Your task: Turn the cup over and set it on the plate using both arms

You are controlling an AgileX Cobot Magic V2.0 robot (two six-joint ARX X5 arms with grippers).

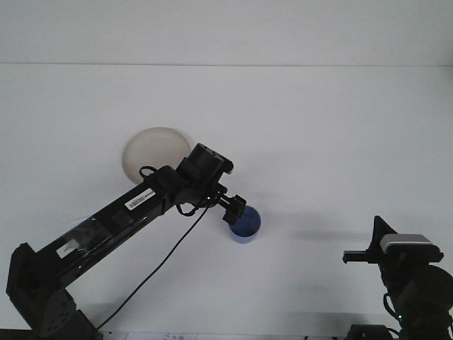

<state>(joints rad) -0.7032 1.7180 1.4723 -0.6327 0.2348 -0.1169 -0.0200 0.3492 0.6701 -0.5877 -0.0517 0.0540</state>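
A blue cup (247, 225) stands near the middle of the white table, its open mouth seen from above. A cream plate (152, 151) lies to its back left, partly covered by my left arm. My left gripper (234, 208) reaches out over the cup's left rim, its dark fingers overlapping the cup's edge; whether they touch the rim is unclear. My right gripper (357, 256) is held above the table at the front right, well away from the cup, with only its dark body and camera housing showing.
The white table (318, 127) runs back to a pale wall. My left arm (120, 216) stretches diagonally from the front left corner, a cable hanging below it.
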